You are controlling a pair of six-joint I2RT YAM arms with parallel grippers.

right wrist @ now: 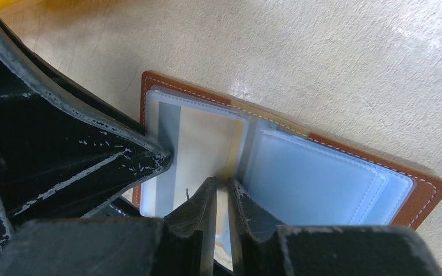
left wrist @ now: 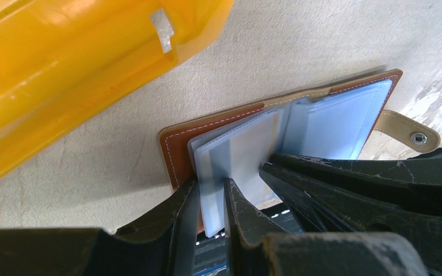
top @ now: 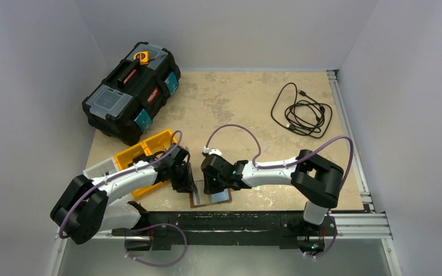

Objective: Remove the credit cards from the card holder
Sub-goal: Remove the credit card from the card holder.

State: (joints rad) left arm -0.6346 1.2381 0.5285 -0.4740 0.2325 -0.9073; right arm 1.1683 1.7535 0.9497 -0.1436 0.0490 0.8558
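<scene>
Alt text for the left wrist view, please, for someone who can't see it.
The left tool's parted fingers are around the edge of a clear sleeve of the open card holder, which lies flat on the beige table with its snap tab out to the right. A yellow tray fills the upper left; the right tool's black fingers sit at lower right.

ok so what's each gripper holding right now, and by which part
Left gripper holds nothing yet; its parted fingers are around the edge of a clear sleeve of the card holder. Right gripper looks closed on the cream card at its edge.
</scene>
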